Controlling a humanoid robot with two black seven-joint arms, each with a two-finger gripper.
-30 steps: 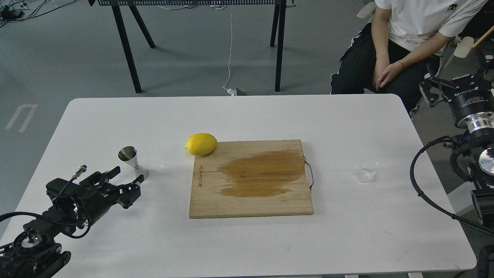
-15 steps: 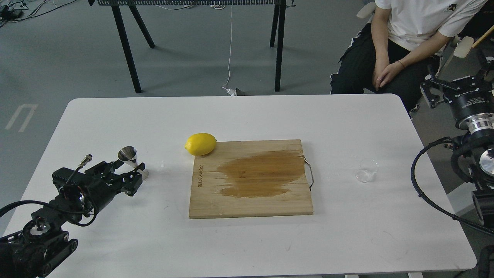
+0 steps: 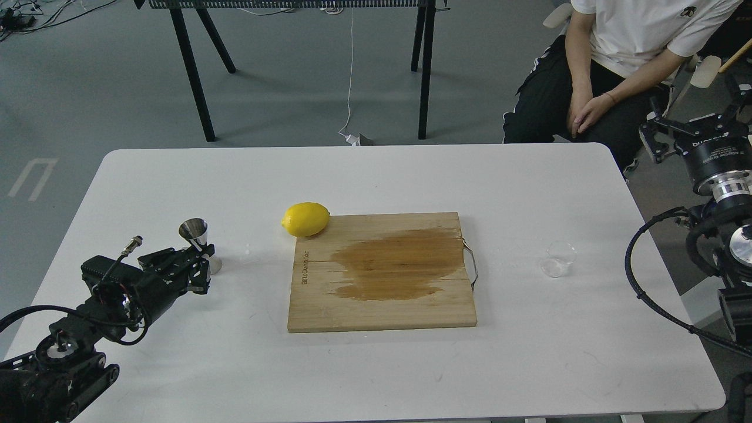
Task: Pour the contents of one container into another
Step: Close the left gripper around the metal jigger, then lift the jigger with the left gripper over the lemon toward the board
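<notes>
The shiny steel jigger [image 3: 195, 230] stands upright on the white table [image 3: 376, 176] at the left. My left gripper [image 3: 197, 262] reaches it from the near left, and its fingers [image 3: 176, 255] are drawn in around the jigger's waist and lower cone, hiding part of them. The small clear cup [image 3: 558, 258] stands alone on the table at the right, beyond the board's metal handle. My right gripper [image 3: 693, 123] hangs off the table's right edge, well behind the cup, fingers spread and empty.
A wooden cutting board [image 3: 382, 276] with a dark wet stain lies mid-table. A lemon [image 3: 305, 218] rests at its far left corner. A seated person [image 3: 617, 59] is behind the table's far right corner.
My left gripper moved forward to the jigger and its fingers drew together around it. The right arm and the cup stayed where they were.
</notes>
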